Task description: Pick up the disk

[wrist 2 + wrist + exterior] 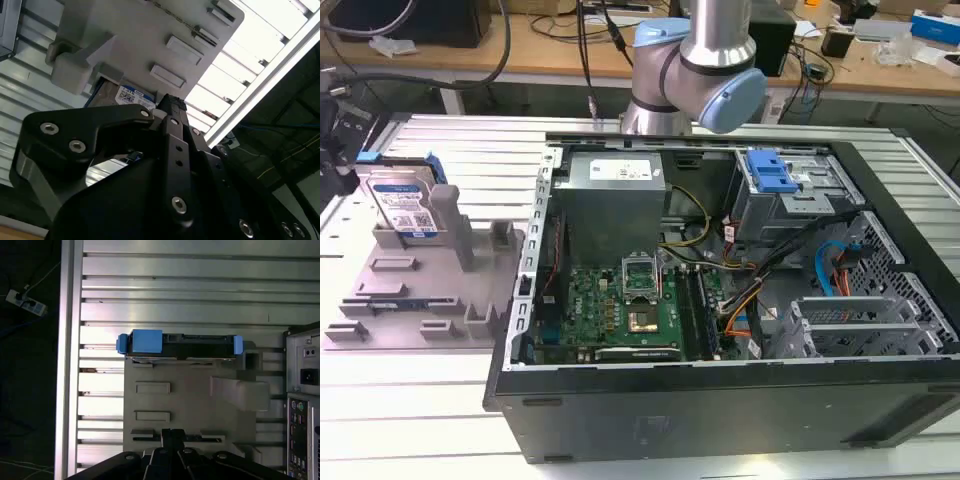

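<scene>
The disk [408, 205] stands on edge in the grey fixture tray [430, 290] at the exterior view's left, its white-and-blue label facing the camera and blue rails on its sides. The first wrist view has the disk [180, 342] edge-on at the far side of the fixture tray [190, 405]. My gripper [172, 435] hangs above the tray's near edge, apart from the disk, shut with nothing in it. In the second wrist view the gripper [170, 102] points toward the disk's label [131, 96], which peeks out behind a post of the tray [150, 40].
An open computer case [720, 270] lies right of the tray; its rear panel [302, 390] sits close beside the fixture. Inside is a blue-fronted drive cage [770, 172]. The slatted metal table ends at a rail [70, 360], with a power strip [22, 300] on the floor beyond.
</scene>
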Robot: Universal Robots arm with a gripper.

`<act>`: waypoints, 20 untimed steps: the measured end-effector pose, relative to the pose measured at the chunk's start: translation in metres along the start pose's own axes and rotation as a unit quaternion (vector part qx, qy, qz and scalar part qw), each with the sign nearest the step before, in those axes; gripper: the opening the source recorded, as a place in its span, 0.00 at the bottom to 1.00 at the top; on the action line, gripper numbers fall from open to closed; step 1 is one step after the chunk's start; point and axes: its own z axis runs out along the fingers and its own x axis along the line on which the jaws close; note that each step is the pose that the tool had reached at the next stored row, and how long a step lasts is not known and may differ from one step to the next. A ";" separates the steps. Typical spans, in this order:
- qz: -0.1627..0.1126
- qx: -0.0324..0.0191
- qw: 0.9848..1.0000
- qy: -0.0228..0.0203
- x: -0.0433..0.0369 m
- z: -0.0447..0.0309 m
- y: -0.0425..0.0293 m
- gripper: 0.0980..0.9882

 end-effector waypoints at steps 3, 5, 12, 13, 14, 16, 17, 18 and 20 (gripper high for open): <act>0.000 0.000 1.000 0.000 0.0000 0.0000 0.0000 0.01; 0.000 0.000 1.000 0.000 0.0000 0.0000 0.0000 0.01; 0.000 0.000 1.000 0.000 0.0000 0.0000 0.0000 0.01; 0.000 0.000 1.000 0.000 0.0000 0.0000 0.0000 0.01; -0.004 0.001 1.000 0.001 0.0000 0.0003 0.0000 0.01; -0.032 0.001 0.999 0.003 0.0000 0.0006 0.0000 0.01; -0.065 0.001 0.998 0.005 0.0000 0.0007 -0.0001 0.01; -0.084 0.001 0.996 0.005 0.0000 0.0007 -0.0001 0.01; -0.117 0.001 0.993 0.007 0.0000 0.0008 -0.0001 0.01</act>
